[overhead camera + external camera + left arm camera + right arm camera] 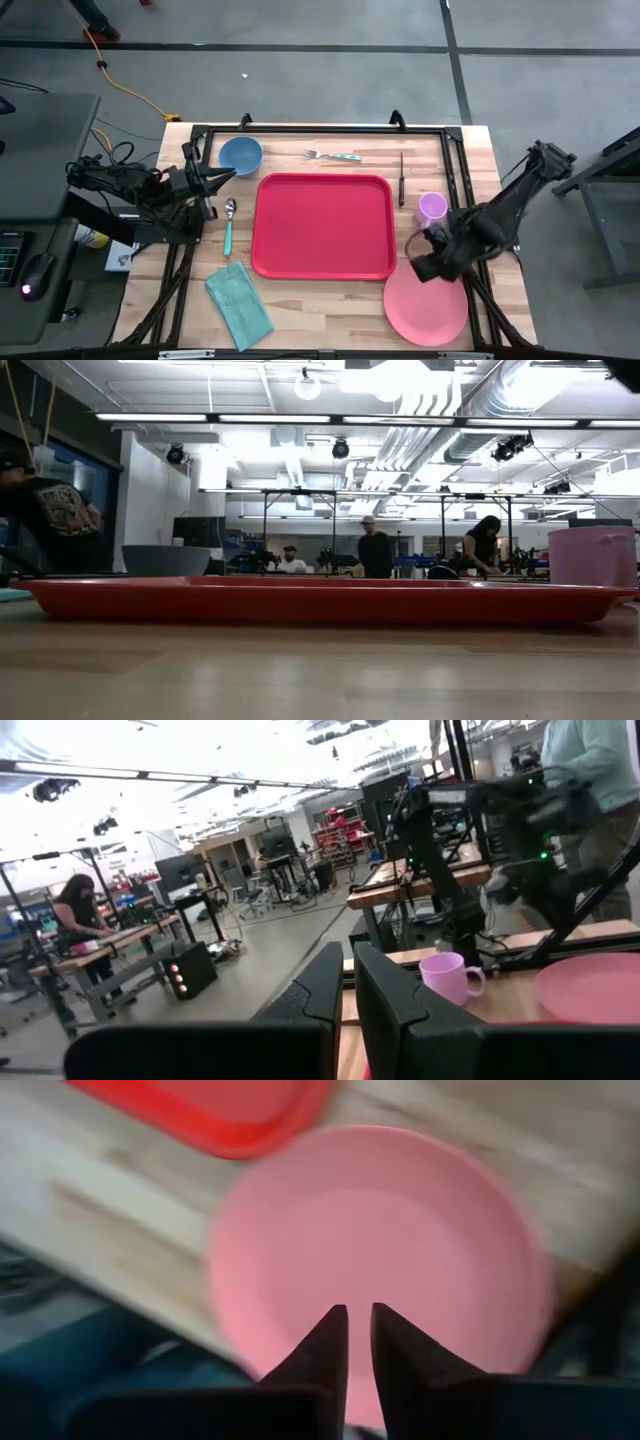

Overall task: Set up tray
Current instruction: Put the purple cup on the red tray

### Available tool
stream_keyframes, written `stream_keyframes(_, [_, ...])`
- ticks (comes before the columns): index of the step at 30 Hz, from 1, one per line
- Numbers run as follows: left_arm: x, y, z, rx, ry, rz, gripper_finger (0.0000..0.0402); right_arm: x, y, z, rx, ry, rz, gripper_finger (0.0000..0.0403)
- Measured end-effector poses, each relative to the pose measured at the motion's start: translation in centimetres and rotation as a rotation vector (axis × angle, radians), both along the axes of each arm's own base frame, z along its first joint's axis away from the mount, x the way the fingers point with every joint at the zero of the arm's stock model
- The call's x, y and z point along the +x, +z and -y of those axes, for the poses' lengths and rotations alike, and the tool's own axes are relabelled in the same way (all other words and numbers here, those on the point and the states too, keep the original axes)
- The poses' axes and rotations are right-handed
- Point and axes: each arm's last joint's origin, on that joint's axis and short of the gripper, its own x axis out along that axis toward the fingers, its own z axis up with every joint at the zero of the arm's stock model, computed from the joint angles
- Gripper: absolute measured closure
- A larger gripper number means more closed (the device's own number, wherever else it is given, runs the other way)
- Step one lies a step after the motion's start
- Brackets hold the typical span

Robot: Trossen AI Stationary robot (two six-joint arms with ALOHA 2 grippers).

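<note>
- Tray [322, 226] lying flat at table centre, empty; taken as landmark for all positions below.
- Judged light, stiff moulded plastic with smooth, likely slippery surface; not fragile.
- Best hold judged to be raised rim along a long edge or near a rounded corner; pinching flat floor not possible.
- Pink plate [426, 304] at tray's near right corner, touching rim; pink cup [432, 207] beside right edge; knife [402, 178] between cup and tray.
- Blue bowl [240, 154] off far left corner; spoon [229, 224] alongside left edge; fork [333, 155] beyond far edge; teal napkin [239, 304] off near left corner.
- Right gripper [358, 1342] poised over plate, near tray's right corner, fingers drawn narrow with only a slit between, gripping nothing.
- Left gripper [347, 988] hanging left of tray, by bowl, fingers nearly together, empty.
</note>
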Motion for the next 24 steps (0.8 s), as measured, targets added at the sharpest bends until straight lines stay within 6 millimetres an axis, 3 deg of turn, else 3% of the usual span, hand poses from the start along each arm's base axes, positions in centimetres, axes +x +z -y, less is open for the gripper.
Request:
stream_keyframes(4, [0.0, 0.0, 0.0, 0.026, 0.004, -0.011, 0.0341, 0.7, -0.9, -1.8, -0.084, 0.008, -0.159, 0.0390])
stream_keyframes(8, [0.1, -0.3, 0.0, 0.040, 0.005, -0.038, 0.0341, 1.7, -3.3, -3.4, -0.115, -0.023, -0.280, 0.0376])
stream_keyframes(14, [0.1, -0.5, 0.0, 0.048, 0.004, -0.065, 0.0341, 4.1, -7.4, -5.2, -0.157, -0.079, -0.341, 0.0308])
stream_keyframes(18, [0.1, -0.5, 0.0, 0.045, 0.002, -0.064, 0.0341, 4.7, -9.5, -5.1, -0.214, -0.144, -0.455, 0.0259])
stream_keyframes(24, [0.1, -0.5, 0.0, 0.045, 0.001, -0.064, 0.0341, 6.0, -8.2, -4.2, -0.402, -0.177, -0.533, 0.0227])
